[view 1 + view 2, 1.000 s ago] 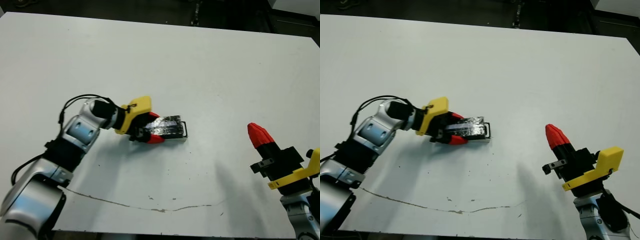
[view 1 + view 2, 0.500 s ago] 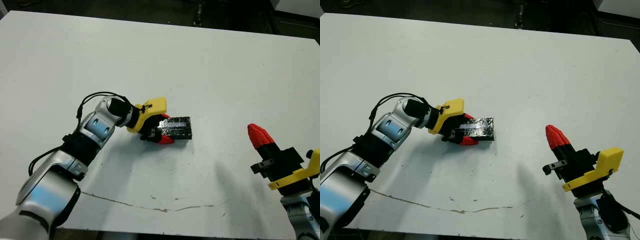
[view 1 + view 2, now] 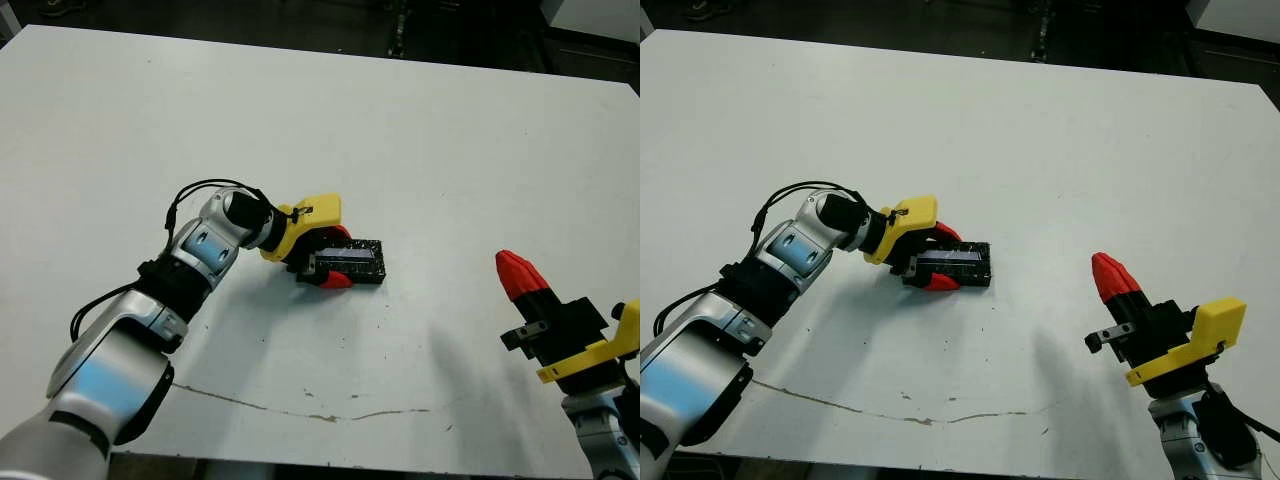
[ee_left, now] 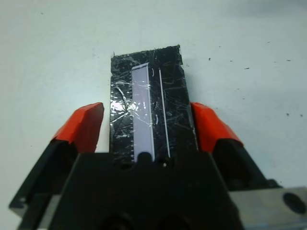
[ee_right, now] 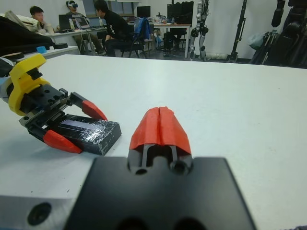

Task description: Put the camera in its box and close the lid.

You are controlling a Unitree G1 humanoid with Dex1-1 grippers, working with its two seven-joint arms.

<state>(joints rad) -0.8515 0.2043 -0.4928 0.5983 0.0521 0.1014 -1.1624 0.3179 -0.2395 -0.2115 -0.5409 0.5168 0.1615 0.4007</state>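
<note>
Fingers of the right gripper [image 3: 1112, 276] are pressed together, empty, parked near the table's front edge, well clear of the work. Farther in, mid-table, the lid [image 4: 146, 103] sits on the box [image 3: 368, 279], camera presumably inside; the left gripper [image 3: 332, 261] straddles it, jaws spread, likely just after seating the lid.

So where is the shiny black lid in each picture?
Left eye view: the lid lies just right of the middle, between the left gripper's red fingers.
Right eye view: about at the middle.
Left wrist view: straight ahead, filling the middle.
Right wrist view: low on the left side.
Shared landmark: the gripper's yellow mount beside the lid.
</note>
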